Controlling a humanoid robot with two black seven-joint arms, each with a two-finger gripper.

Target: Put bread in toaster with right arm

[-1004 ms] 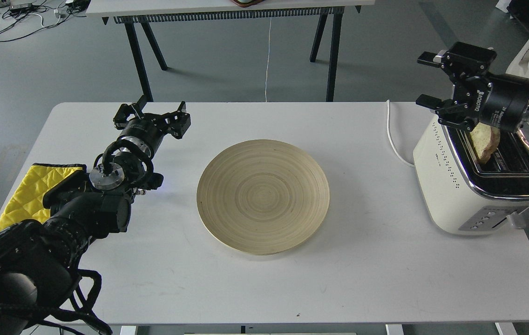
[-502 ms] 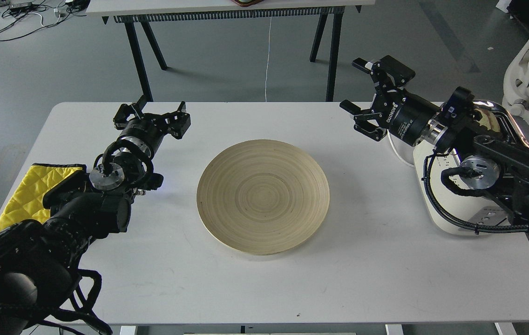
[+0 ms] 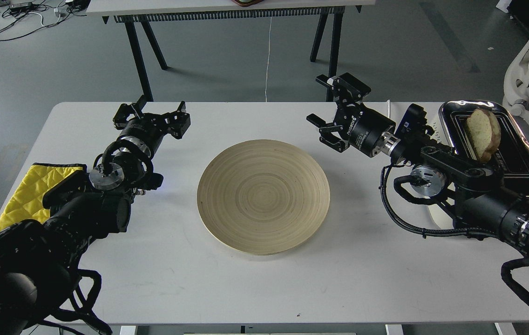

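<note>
The white table stands on a grey floor, a round wooden plate at its middle with nothing on it. The bread already stands in a slot of the toaster at the far right, its top half poking above the chrome. Your right gripper hangs spread wide and holds nothing, between plate and toaster; the left gripper, also parted, is idle near the yellow cloth. If the slice must sit lower, nudge it straight down from above, keeping your forearm off the toaster body.
</note>
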